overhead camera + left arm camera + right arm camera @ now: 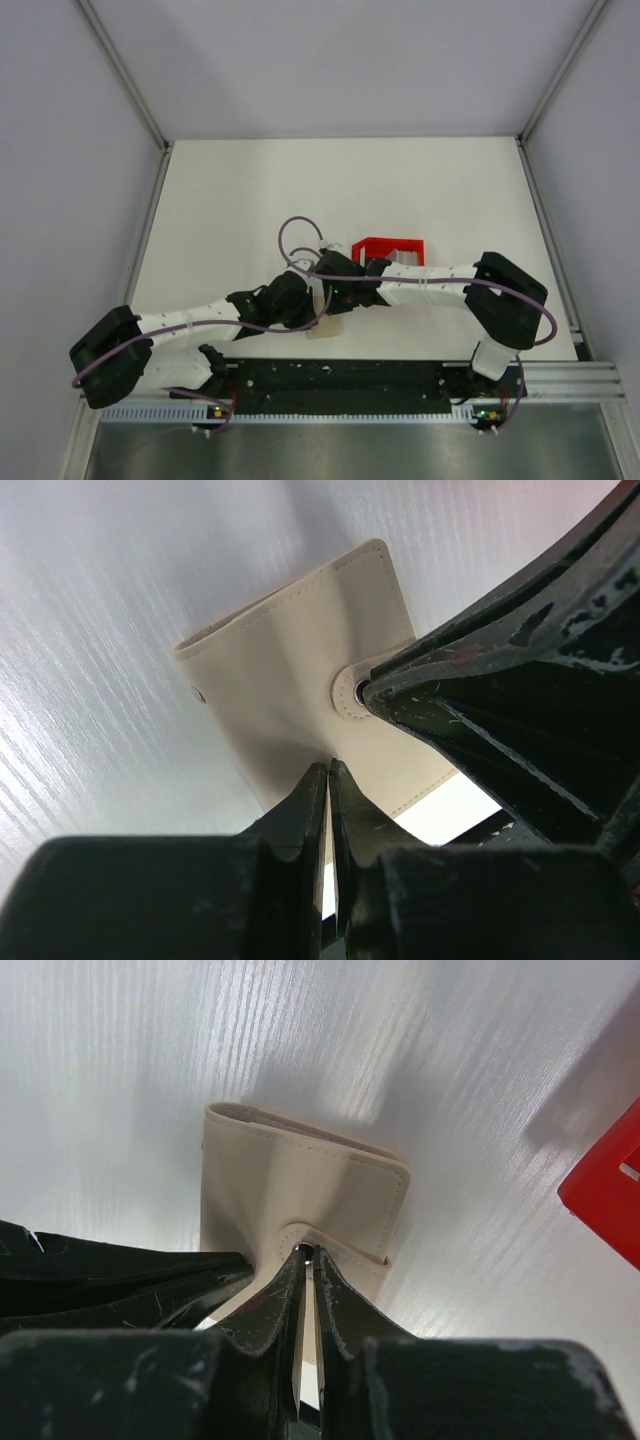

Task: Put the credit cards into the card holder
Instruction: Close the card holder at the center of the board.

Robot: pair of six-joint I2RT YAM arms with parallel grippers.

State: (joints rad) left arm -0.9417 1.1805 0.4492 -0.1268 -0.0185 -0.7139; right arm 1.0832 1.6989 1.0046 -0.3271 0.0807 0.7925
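The card holder (290,660) is a beige folded wallet, closed, with a snap tab (335,1245) on its face. It lies near the table's front middle (326,328), partly under both wrists. My left gripper (329,767) is shut over the wallet's face. My right gripper (308,1252) is shut on the snap tab; its fingers (480,670) show at the right of the left wrist view. In the top view the two grippers, left (310,304) and right (322,292), meet over the wallet. Credit cards are in view in the red tray.
A red plastic tray (390,248) stands just behind the right wrist; its corner shows in the right wrist view (605,1185). The left gripper's fingers (120,1275) cross the lower left of the right wrist view. Enclosure walls ring the white table (230,200).
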